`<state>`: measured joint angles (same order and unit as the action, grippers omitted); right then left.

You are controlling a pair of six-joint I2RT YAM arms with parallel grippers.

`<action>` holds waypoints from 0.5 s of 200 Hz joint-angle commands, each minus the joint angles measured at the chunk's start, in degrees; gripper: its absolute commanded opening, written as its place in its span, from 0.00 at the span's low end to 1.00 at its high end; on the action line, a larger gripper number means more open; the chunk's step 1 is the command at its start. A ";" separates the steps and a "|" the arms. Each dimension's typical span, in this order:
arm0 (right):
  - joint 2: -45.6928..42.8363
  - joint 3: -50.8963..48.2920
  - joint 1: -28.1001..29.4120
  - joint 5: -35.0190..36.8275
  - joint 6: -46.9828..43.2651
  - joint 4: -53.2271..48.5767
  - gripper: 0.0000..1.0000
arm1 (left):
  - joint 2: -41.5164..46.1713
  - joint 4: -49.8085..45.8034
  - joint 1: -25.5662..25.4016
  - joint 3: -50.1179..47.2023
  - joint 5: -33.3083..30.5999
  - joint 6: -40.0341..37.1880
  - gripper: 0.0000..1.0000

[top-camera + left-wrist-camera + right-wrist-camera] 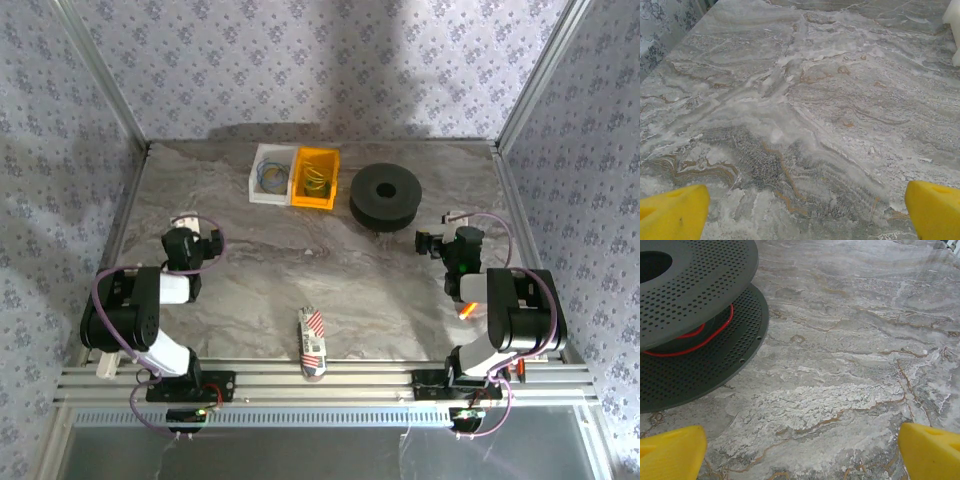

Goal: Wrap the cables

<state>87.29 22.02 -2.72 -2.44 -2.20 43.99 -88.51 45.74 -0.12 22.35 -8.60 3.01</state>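
Thin yellow cable loops (316, 179) lie coiled in a yellow bin (331, 193) at the back of the table. More wire loops (271, 177) sit in the white bin (254, 187) beside it. The black perforated spool (386, 195) stands right of the bins, and the right wrist view shows the spool (690, 300) with a red wire (705, 341) wound round its hub. My left gripper (198, 232) hovers open over bare table, its yellow fingertips (672, 212) wide apart. My right gripper (440, 236) is open too, just right of the spool, its pads (932, 450) holding nothing.
A red-and-white striped object (312, 343) lies at the near edge between the arm bases. Metal frame posts and patterned walls close in the marble table (280, 270) on three sides. A white corner (953, 30) shows at the left wrist view's top right.
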 commanded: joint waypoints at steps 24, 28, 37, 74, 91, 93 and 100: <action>-0.45 1.18 -0.21 -0.71 0.01 0.49 1.00 | 0.61 2.16 -0.06 0.68 -0.60 -0.52 1.00; -0.43 1.17 -0.26 -0.65 0.00 0.49 1.00 | 0.62 2.16 -0.09 0.68 -0.62 -0.54 1.00; -0.45 1.18 -0.21 -0.64 0.00 0.49 1.00 | 0.59 2.16 -0.06 0.69 -0.62 -0.54 1.00; -0.36 1.21 -0.35 -0.87 0.09 0.41 1.00 | 0.61 2.08 0.12 0.77 -0.03 -0.38 1.00; -0.33 1.24 -0.52 -0.48 0.39 0.40 1.00 | 0.62 2.00 0.12 0.77 0.02 -0.36 1.00; -0.33 1.20 -0.53 -0.38 0.43 0.40 1.00 | 0.60 1.99 0.12 0.77 0.10 -0.37 1.00; -0.31 1.21 -0.41 -0.36 0.44 0.44 1.00 | 0.57 1.99 0.28 0.79 0.37 -0.37 1.00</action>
<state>87.29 22.02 -2.76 -2.44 -2.20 44.01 -88.51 45.71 -0.12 22.35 -8.56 3.01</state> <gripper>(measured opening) 0.998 0.997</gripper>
